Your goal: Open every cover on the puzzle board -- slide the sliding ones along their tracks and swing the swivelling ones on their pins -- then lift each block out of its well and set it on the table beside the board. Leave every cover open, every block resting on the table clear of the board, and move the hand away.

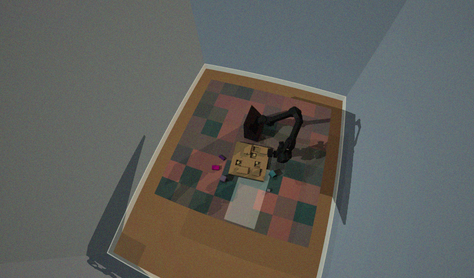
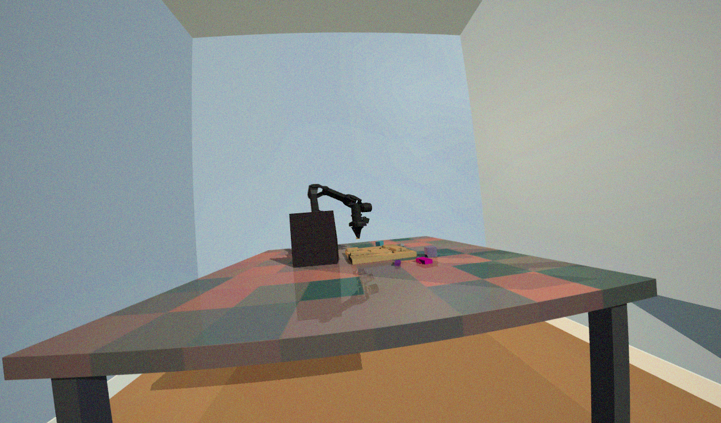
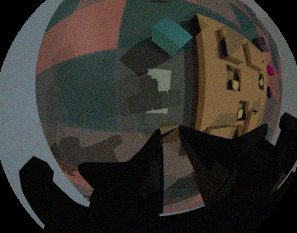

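Observation:
My gripper (image 2: 358, 235) (image 3: 169, 131) points down, shut on a small yellowish block (image 3: 170, 134), above the table just off the board's side. The tan puzzle board (image 1: 247, 163) (image 2: 381, 258) (image 3: 216, 103) has raised tan covers (image 1: 242, 170) (image 3: 234, 44) beside its open wells (image 3: 233, 69). Small pale-yellow shapes show in three wells; I cannot tell whether they are blocks. On the table, clear of the board, lie a teal block (image 1: 272, 173) (image 3: 171, 33), a lavender block (image 1: 223, 178) (image 2: 430, 251), a magenta block (image 1: 215, 167) (image 2: 424, 261) and a purple block (image 1: 222, 157) (image 2: 397, 262).
A small grey piece (image 1: 269, 190) lies beyond the teal block. The dark upright box (image 2: 314, 239) stands at the arm's base, close to the board. The teal block is close to the board's corner. Light and shadow patches cross the checkered table (image 1: 210, 127).

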Controlling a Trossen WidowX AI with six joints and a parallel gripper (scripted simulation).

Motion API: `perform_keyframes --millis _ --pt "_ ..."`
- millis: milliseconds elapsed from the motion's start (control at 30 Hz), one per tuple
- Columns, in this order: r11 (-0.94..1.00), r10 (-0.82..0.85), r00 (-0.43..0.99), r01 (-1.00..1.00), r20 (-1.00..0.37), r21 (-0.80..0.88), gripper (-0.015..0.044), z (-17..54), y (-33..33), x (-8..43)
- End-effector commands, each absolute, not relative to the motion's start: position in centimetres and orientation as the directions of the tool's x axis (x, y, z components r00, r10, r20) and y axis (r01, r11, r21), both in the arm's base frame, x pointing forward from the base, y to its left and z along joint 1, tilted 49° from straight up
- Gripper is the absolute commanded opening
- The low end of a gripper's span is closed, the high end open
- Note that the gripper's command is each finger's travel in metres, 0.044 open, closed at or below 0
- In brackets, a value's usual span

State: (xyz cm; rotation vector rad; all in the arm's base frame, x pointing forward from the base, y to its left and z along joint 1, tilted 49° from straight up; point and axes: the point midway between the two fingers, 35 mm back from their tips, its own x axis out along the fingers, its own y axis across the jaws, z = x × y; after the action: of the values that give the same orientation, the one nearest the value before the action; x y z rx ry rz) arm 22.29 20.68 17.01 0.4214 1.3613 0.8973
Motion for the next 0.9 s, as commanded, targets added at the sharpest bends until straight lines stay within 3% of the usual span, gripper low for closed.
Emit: perform_keyframes --millis 0,867 --pt "0.622 0.749 -0.049 -0.293 -0.661 0.726 0.0080 16.2 21.1 22.3" --pt "0.618 0.753 -0.048 -0.292 -0.656 0.730 0.0080 13.5 24.4 21.8"
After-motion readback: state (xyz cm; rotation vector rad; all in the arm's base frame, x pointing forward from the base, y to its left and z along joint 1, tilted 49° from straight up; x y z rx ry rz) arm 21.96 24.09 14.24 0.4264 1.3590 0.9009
